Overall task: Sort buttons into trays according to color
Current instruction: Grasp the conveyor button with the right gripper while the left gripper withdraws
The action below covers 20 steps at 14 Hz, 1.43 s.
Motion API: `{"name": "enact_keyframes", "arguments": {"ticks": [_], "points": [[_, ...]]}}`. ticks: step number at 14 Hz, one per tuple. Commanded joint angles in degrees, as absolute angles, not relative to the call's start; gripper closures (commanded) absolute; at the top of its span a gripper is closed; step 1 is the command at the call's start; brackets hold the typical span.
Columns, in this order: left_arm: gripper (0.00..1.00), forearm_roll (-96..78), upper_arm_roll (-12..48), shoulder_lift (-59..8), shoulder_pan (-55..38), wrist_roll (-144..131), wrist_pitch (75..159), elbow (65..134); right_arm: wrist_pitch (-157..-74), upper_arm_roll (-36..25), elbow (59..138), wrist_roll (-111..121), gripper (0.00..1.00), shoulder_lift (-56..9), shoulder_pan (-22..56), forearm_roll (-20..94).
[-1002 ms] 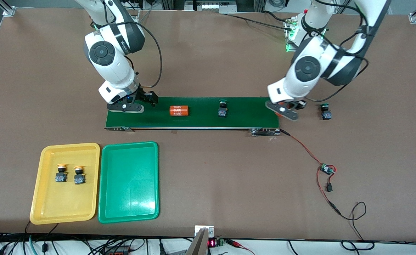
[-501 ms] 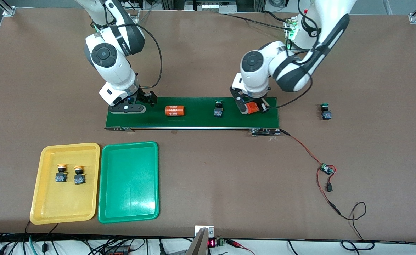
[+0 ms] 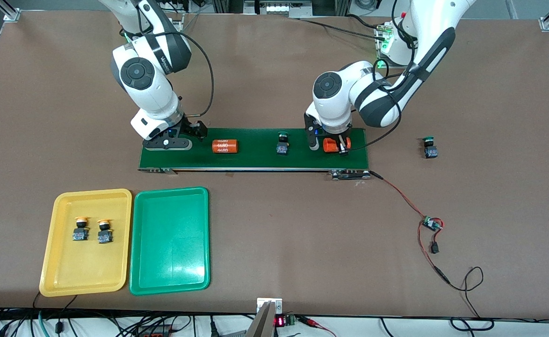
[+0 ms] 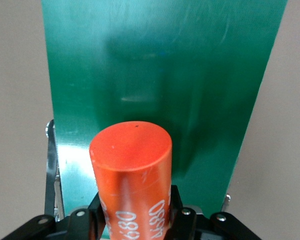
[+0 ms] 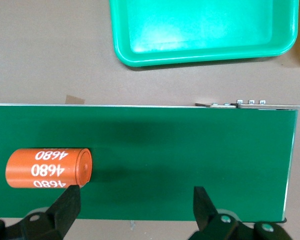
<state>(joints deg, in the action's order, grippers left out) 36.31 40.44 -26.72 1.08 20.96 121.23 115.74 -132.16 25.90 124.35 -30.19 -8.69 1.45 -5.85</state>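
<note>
Green button (image 3: 282,142) nearer right claw (image 3: 188,138)

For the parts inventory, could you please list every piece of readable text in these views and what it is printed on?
"4680", printed three times: orange cylinder lying on the conveyor belt.
"4680", partly hidden: orange cylinder held in the left hand.
Lettering on the right arm's housing: too small to read.
Red digits on the table-edge display: unreadable.

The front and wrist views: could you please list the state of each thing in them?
left gripper: shut on an orange cylinder, over the conveyor belt.
right gripper: open, over the belt's other end.
second orange cylinder: lying on the belt.
green button: on the belt.
other green button: on the table.
yellow tray: holds two yellow buttons.
green tray: empty.
</note>
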Motion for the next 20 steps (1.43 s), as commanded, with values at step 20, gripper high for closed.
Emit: {"name": "enact_keyframes", "arguments": {"ticks": [20], "points": [[0.00, 34.7, 34.1, -24.3, 33.5, 2.4, 129.3, 118.6, -132.1, 25.8, 106.2, -56.8, 0.00, -25.4, 17.1, -13.0]]}}
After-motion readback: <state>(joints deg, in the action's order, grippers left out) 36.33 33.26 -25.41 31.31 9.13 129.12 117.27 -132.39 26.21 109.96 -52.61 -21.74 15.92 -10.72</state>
